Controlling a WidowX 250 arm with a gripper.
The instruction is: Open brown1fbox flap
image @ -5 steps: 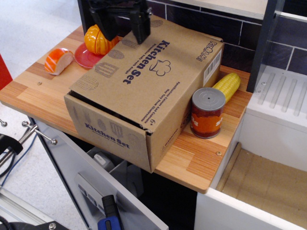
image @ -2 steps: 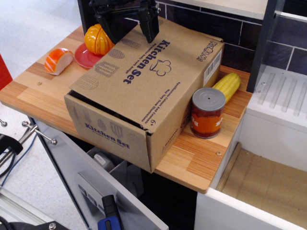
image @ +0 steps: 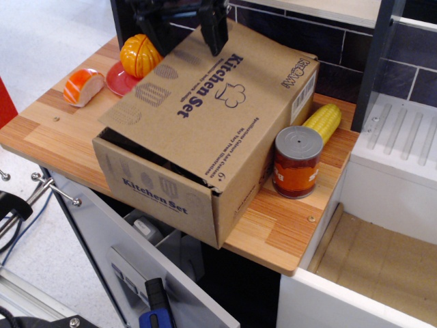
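Lifted since a moment ago, the flap [image: 205, 109] of the brown1fbox [image: 198, 137] now tilts up along its near edge, a dark gap showing between it and the front wall printed "Kitchen Set". My gripper [image: 183, 31] has shifted slightly toward the back wall and sits at the flap's far edge, at the top of the frame. Its two black fingers [image: 214, 31] stand well apart, one on each side of a stretch of the far edge; whether they actually press the cardboard I cannot tell, since the view cuts off most of me.

The box sits on the wooden counter [image: 41, 123], its front corner overhanging the near edge. Just right of it stands an orange-labelled can [image: 295, 161] with a grey lid, close to the side wall that bears the barcode label [image: 302, 96]. Behind the can lies a yellow corn cob [image: 323, 122]. Left of the box, an orange pumpkin [image: 138, 56] rests on a red plate [image: 117, 82], and an orange-and-white toy slice [image: 83, 86] lies nearby.
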